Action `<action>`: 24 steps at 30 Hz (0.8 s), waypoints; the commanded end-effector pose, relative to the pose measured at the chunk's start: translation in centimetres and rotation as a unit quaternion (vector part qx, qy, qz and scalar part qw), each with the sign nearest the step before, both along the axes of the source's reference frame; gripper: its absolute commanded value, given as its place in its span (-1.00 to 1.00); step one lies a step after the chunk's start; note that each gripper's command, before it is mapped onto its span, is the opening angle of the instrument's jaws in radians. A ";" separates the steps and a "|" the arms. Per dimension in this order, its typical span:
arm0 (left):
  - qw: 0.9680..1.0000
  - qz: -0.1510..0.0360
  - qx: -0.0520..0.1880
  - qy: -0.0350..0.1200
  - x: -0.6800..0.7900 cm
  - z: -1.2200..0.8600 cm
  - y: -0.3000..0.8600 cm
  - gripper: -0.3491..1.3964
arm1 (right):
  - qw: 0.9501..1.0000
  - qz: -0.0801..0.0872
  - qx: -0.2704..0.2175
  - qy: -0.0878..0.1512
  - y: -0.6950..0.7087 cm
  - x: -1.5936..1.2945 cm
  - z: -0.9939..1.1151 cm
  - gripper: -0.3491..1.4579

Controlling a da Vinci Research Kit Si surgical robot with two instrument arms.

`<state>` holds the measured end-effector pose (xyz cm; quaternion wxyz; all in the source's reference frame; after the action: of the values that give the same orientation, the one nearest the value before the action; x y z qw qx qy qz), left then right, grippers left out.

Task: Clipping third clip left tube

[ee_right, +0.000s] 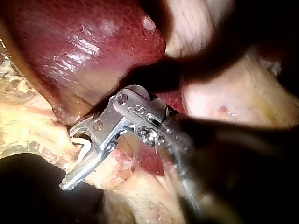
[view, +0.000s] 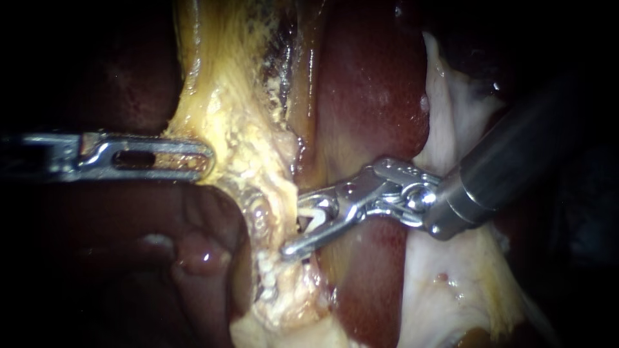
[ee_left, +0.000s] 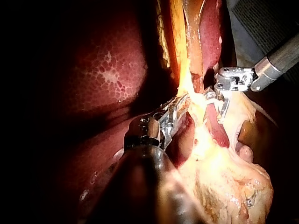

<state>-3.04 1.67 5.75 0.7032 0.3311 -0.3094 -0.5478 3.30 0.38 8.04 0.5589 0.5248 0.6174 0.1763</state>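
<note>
A yellow, crusted tube [view: 258, 161] runs down the middle of the endoscope view. My left instrument [view: 203, 161] comes in flat from the left, its slotted jaws shut on the tube's left edge; the left wrist view shows those jaws [ee_left: 180, 106] pinching the yellow tissue. My right instrument [view: 294, 225] reaches in from the right. Its jaws stand apart against the tube's right side, and a white V-shaped clip [view: 313, 218] sits between them, touching both. In the right wrist view the clip [ee_right: 84, 144] sits between the jaws [ee_right: 70, 158], toward their tips, its legs at the tube.
Dark red liver [view: 374, 96] lies behind and to the right of the tube. Pale whitish tissue [view: 451, 290] spreads under the right instrument's shaft. A rounded pink lump [view: 203, 254] sits lower left, with darkness beyond it.
</note>
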 end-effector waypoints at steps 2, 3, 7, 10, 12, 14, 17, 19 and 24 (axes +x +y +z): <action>1.000 0.000 0.000 0.000 0.00 0.00 0.00 -1.00 | 1.000 0.003 0.000 -0.002 0.00 -0.01 0.00 -0.04; 1.000 0.000 0.000 0.000 0.00 0.00 0.00 -1.00 | 1.000 0.003 0.000 -0.002 0.00 -0.01 0.00 -0.04; 1.000 0.000 0.000 0.000 0.00 0.00 0.00 -1.00 | 1.000 -0.003 0.000 0.002 -0.01 -0.01 0.00 -0.03; 1.000 0.000 0.000 0.000 0.00 0.00 0.00 -1.00 | 1.000 -0.012 0.000 0.008 -0.03 -0.01 -0.02 -0.03; 1.000 0.000 0.000 0.000 0.00 0.00 0.00 -1.00 | 1.000 -0.022 -0.001 0.015 -0.05 -0.03 -0.04 -0.03; 1.000 0.000 0.000 0.000 0.01 0.00 0.00 -1.00 | 0.999 -0.027 -0.004 0.021 -0.07 -0.05 -0.07 -0.03; 1.000 0.000 0.000 0.000 0.01 0.00 0.00 -1.00 | 0.999 -0.034 -0.001 0.023 -0.10 -0.13 -0.10 -0.03; 1.000 0.000 0.000 0.000 0.01 0.00 0.00 -1.00 | 0.999 -0.036 0.001 0.021 -0.11 -0.17 -0.10 -0.03; 1.000 0.000 0.000 0.000 0.01 0.00 0.00 -1.00 | 0.999 -0.046 0.000 0.026 -0.18 -0.13 -0.06 -0.03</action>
<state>-3.03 1.67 5.75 0.7033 0.3313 -0.3095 -0.5476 3.19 0.19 7.99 0.5499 0.5585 0.6060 0.1354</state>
